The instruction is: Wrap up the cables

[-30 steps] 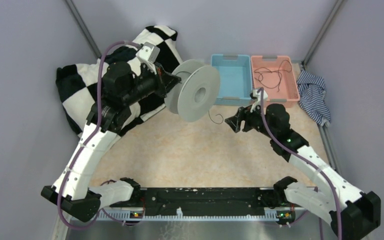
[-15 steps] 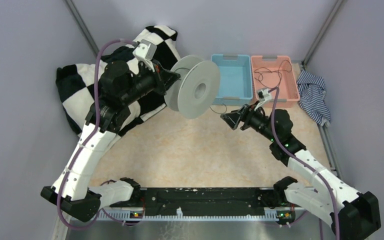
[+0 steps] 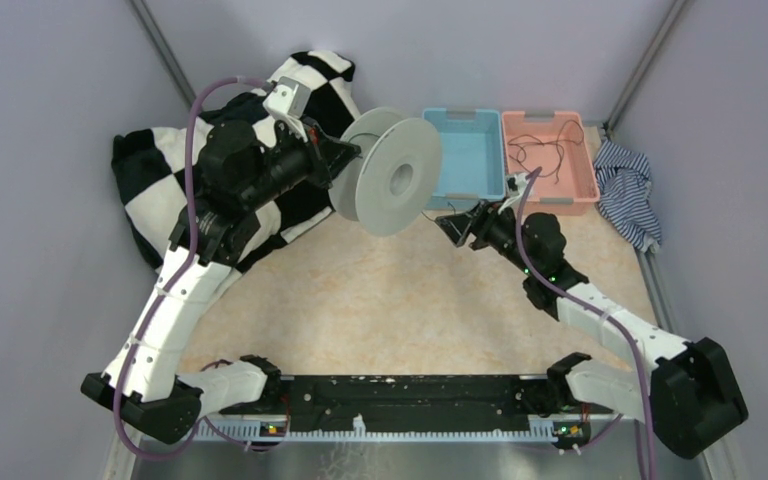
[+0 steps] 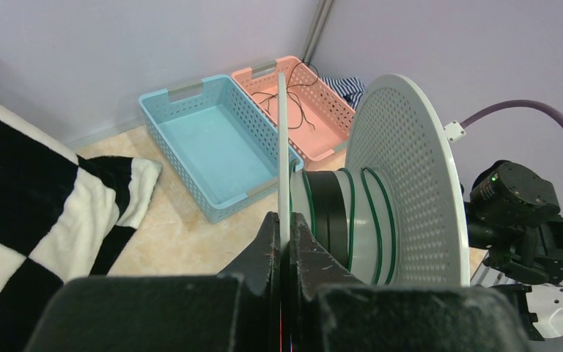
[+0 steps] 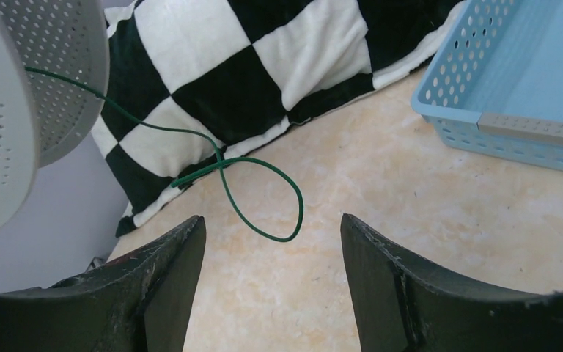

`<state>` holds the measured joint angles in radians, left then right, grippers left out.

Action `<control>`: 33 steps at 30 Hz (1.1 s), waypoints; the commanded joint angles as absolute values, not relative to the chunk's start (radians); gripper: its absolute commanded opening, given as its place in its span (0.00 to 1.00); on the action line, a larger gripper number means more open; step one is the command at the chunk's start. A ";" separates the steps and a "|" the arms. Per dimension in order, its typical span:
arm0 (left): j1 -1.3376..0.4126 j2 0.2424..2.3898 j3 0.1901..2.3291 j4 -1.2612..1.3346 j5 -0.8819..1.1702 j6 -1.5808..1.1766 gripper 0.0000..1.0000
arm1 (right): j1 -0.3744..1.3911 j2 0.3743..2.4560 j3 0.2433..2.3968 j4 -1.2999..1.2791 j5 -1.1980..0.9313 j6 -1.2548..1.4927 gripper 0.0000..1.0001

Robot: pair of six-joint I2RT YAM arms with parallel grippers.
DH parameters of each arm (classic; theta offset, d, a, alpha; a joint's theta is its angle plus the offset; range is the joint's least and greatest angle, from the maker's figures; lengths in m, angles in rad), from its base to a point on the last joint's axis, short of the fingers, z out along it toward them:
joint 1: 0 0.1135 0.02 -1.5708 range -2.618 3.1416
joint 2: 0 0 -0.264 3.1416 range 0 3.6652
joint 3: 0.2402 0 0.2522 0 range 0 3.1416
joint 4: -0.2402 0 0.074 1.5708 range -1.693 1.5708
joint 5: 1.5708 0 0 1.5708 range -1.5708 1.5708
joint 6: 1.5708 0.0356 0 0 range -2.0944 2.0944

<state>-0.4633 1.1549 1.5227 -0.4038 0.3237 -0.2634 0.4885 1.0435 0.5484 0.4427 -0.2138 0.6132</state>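
Observation:
My left gripper is shut on the near flange of the pale grey spool and holds it up above the table. In the left wrist view the fingertips pinch that thin flange, and a thin dark-green cable is wound in a few turns on the core. The cable's free end hangs from the spool and curls into a loop over the table. My right gripper is open and empty, just right of the spool, with the loop lying just ahead of its gap.
A blue basket and a pink basket holding more thin black cables stand at the back. A black-and-white checkered cloth lies back left. A striped cloth lies back right.
My right gripper has moved left and away from me, toward the spool and the hanging cable end. The left gripper has tipped the spool slightly and now holds still.

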 commanded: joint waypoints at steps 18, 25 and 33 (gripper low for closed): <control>-0.460 1.142 1.513 -0.233 0.280 -0.312 0.00 | 0.485 1.017 0.554 0.531 -0.291 0.645 0.00; -0.459 1.160 1.457 -0.148 0.128 -0.415 0.00 | 0.581 0.866 0.598 0.248 -0.324 0.533 0.00; -0.459 1.148 1.331 -0.019 0.018 -0.542 0.00 | 0.915 0.884 0.735 0.130 -0.165 0.415 0.00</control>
